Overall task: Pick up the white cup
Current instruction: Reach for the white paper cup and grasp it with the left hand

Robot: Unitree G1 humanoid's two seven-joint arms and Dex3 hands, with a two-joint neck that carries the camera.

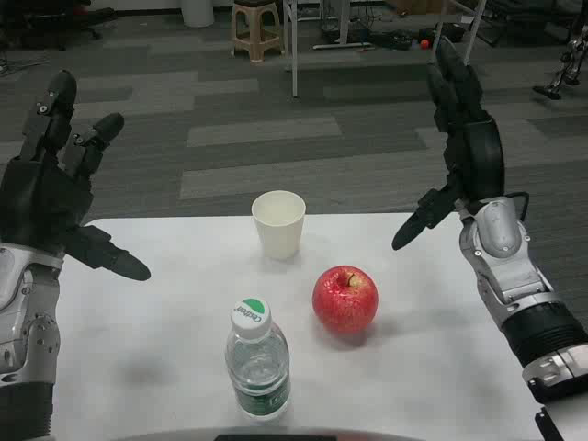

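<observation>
- My left hand is raised over the tabletop's left edge, fingers spread, holding nothing.
- My right hand is up near the right edge, fingers apart too, nothing in it.
- I see the white cup upright near the far edge of the tabletop, between both hands; it looks empty.
- An apple sits just nearer than the cup, slightly right.
- A clear water bottle stands at the near edge; its green-and-white cap carries print I cannot read.
- Beyond, on the floor, stands a stool.
</observation>
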